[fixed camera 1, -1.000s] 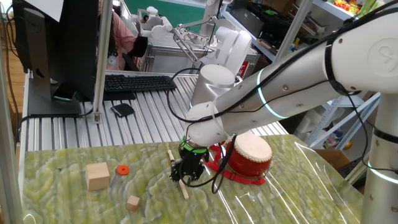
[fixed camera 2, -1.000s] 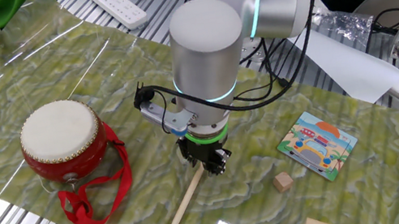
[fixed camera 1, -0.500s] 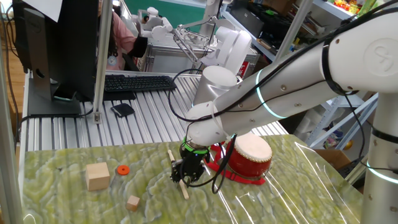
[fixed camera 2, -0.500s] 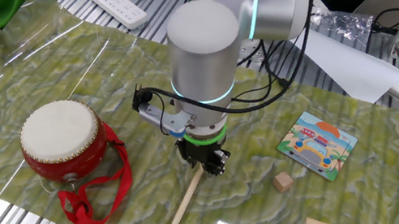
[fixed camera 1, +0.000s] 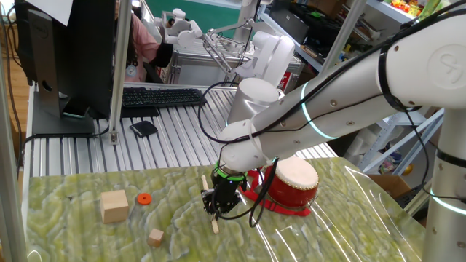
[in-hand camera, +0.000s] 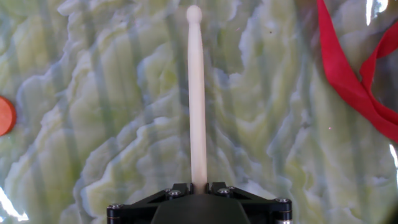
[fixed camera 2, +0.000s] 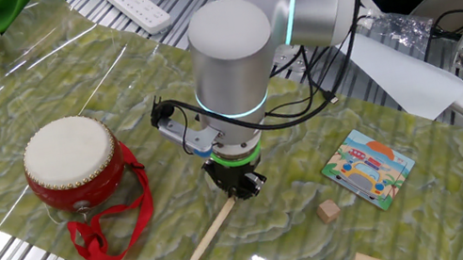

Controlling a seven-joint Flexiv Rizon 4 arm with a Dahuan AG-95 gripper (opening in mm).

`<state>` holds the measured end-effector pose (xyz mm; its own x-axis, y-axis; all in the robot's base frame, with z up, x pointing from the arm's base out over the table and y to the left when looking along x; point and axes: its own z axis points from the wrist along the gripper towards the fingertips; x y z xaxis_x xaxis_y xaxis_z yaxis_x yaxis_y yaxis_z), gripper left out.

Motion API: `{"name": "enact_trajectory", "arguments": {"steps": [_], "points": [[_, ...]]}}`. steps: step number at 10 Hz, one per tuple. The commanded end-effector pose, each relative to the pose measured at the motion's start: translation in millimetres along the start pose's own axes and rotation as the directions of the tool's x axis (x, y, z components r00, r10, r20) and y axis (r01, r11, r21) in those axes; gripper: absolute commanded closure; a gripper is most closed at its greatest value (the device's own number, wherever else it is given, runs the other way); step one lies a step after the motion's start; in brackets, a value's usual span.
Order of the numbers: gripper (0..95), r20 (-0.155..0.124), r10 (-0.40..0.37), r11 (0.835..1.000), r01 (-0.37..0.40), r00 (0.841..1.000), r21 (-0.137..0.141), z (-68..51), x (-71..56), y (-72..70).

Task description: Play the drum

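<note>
Green marbled tabletop (fixed camera 2: 4, 84) is where the light, rigid wooden drumstick (in-hand camera: 197, 93) is clamped partway along by the gripper (fixed camera 2: 238, 189), just beside the upright, taut-skinned drum (fixed camera 2: 71, 165).

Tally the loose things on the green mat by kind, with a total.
Drum: 1
Drumstick: 1
Wooden blocks: 2
Orange disc: 1
Picture card: 1
Total: 6

The arm reaches low over the table, wrist bent straight down — gripper (fixed camera 2: 238, 189) jaws pinched narrow on a drumstick (in-hand camera: 197, 99).
</note>
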<state>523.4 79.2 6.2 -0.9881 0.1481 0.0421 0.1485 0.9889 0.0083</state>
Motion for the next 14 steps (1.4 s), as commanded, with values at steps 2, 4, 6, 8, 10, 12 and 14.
{"name": "enact_trajectory", "arguments": {"steps": [2, 4, 6, 8, 10, 12, 14], "points": [[95.0, -0.011, -0.003, 1.000, 0.003, 1.000, -0.002, 0.3, -1.2, 0.1], [95.0, -0.013, -0.003, 1.000, 0.003, 1.000, -0.001, -3.4, 0.1, -1.1], [95.0, -0.010, 0.004, 1.000, -0.003, 1.000, 0.005, -4.8, 0.2, -2.0], [95.0, -0.006, 0.008, 1.000, -0.008, 1.000, 0.009, -11.8, 2.8, -4.2], [95.0, -0.005, 0.017, 1.000, -0.017, 1.000, 0.019, -22.1, 6.4, -8.0], [95.0, -0.004, 0.010, 1.000, -0.010, 1.000, 0.024, -29.3, 8.2, -11.1], [95.0, -0.007, 0.002, 1.000, -0.002, 1.000, 0.028, -38.0, 8.5, -15.1]]}}
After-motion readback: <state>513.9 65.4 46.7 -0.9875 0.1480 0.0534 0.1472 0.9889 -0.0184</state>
